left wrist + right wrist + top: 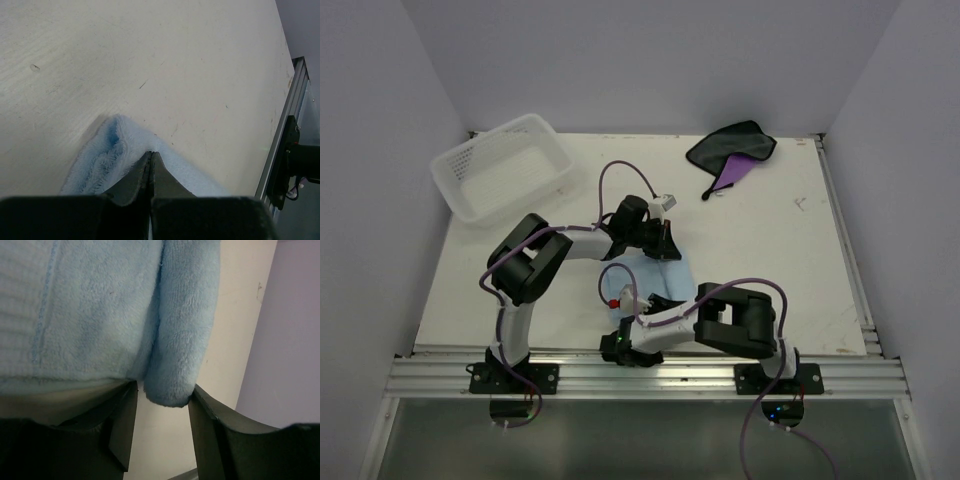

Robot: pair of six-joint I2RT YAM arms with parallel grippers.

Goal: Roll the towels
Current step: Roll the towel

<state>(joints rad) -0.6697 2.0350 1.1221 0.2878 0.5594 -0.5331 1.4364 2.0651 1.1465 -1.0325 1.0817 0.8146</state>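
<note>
Light blue towel (665,273), fluffy, one edge rolled over, lies before me; purple towel (732,150), dark face up, crumpled far right.

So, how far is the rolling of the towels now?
Nothing looks finished. In hand: the light blue fluffy towel lies partly folded at the near middle; one thick folded edge sits between the right arm's fingers, which are open, while the left arm's fingers, shut, rest at another edge. To do: finishing this roll, and the purple and dark grey cloth towel, crumpled at the far right, untouched.

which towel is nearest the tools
The light blue towel, right at the left tool and right tool; the purple and black towel lies far back, away from both.
</note>
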